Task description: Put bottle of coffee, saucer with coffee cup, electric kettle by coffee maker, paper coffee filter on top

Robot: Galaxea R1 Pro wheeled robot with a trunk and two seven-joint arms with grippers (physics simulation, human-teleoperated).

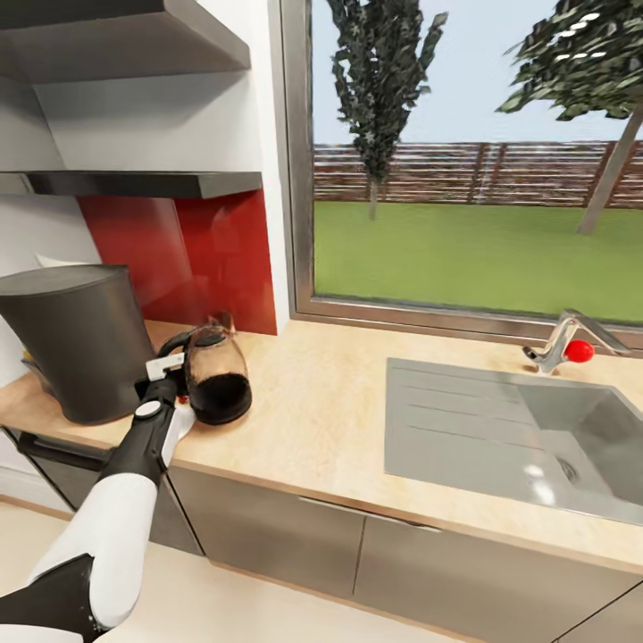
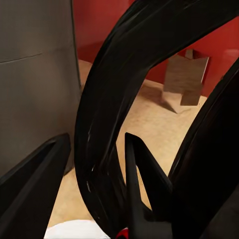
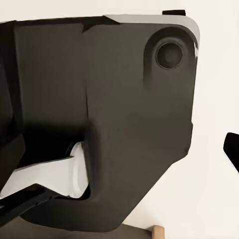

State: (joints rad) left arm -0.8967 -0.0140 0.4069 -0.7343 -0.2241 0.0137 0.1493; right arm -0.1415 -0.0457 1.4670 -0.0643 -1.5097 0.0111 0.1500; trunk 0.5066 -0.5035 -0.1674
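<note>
Kitchen counter (image 1: 339,420), sim: the left gripper (image 1: 170,379) is working at the kettle (image 1: 217,375), which is standing on the counter near its front edge, just beside the coffee maker (image 1: 80,344) at the counter's left end. In the left wrist view the fingers (image 2: 142,169) are straddling the kettle's black handle loop (image 2: 107,114), one either side, partly spread; whether they're actually pinching it can't be told from the pics. The right wrist cam is looking at dark robot bodywork (image 3: 109,114) against a pale wall; that gripper's state can't be judged either.

Progress, as far as visible: coffee maker in place on the counter, and the kettle looks to be sitting next to it, so that step seems done or nearly so, pending release. A pale edge is peeking over the maker's top rim, poss. the filter, too small to confirm. Coffee bottle and cup still appear to be outstanding. Sink (image 1: 536,438) is sitting well apart toward the counter's right end.
</note>
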